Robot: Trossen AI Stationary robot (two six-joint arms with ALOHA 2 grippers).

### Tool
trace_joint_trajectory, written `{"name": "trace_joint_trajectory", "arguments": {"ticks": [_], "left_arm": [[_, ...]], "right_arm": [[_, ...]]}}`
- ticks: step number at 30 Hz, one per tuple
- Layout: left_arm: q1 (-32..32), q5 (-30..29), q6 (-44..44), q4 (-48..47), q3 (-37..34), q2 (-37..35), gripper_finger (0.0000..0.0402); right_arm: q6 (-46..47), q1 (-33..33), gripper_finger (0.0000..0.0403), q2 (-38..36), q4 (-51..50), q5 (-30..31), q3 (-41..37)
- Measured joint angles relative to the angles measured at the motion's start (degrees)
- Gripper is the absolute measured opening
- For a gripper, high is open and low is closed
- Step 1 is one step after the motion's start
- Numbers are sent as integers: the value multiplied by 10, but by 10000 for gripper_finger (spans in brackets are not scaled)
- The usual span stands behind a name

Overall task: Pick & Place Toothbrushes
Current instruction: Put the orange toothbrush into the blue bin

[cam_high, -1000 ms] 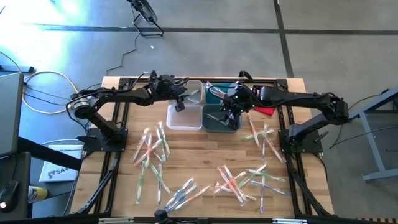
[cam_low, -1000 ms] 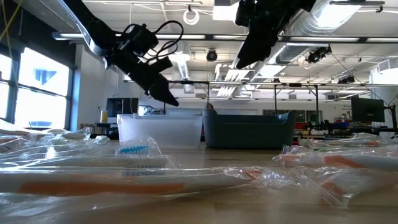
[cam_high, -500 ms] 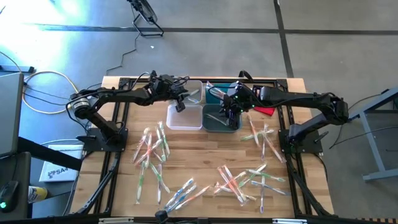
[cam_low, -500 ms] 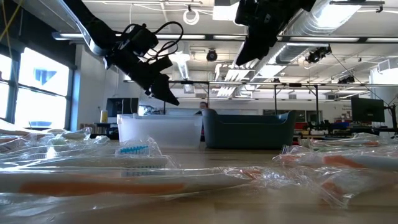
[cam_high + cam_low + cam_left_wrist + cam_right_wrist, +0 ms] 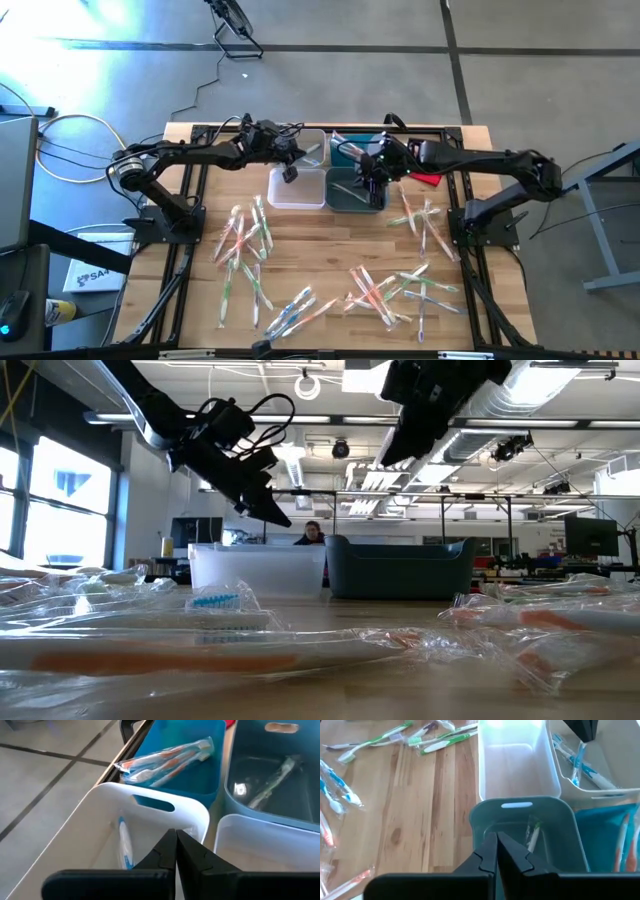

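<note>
Many toothbrushes in clear wrappers lie scattered on the wooden table, in a left cluster (image 5: 245, 240) and a right cluster (image 5: 390, 290). Four bins stand at the far middle. My left gripper (image 5: 176, 845) hangs shut and empty above the far white bin (image 5: 150, 815), which holds a blue toothbrush (image 5: 125, 845). My right gripper (image 5: 496, 847) hangs shut and empty above the grey-blue bin (image 5: 520, 815), where a green toothbrush (image 5: 532, 835) lies. Orange toothbrushes (image 5: 165, 760) lie in the teal bin (image 5: 350, 150).
The near white bin (image 5: 517, 762) shows no contents. A red piece (image 5: 428, 178) lies right of the bins. More toothbrushes (image 5: 420, 220) lie near the front edge (image 5: 295, 312) and by the right arm's base. A person (image 5: 312, 535) shows beyond the bins.
Both grippers have stayed above their bins and have closed with nothing between the fingers. My left gripper has shifted slightly toward the bins' middle. In the low view a person has come into sight behind the bins.
</note>
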Motion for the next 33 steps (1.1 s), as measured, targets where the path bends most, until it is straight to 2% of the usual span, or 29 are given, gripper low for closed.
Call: {"name": "trace_joint_trajectory", "arguments": {"ticks": [9, 12, 19, 23, 28, 33], "left_arm": [[0, 0, -17, 63, -69, -39, 1], [0, 5, -27, 114, -97, -61, 1], [0, 64, -41, 263, -169, -94, 0], [0, 79, -46, 310, -201, -102, 0], [0, 85, -53, 312, -214, -114, 0], [0, 128, -61, 305, -216, -139, 0]], "right_arm": [[79, -29, 4, -127, 167, -29, -187], [89, -28, 3, -178, 209, -28, -234], [90, -14, 3, -268, 324, -26, -321], [92, -8, 3, -294, 377, -26, -362], [118, -1, 3, -310, 417, -25, -394], [119, 15, 3, -314, 451, -24, -417]]}}
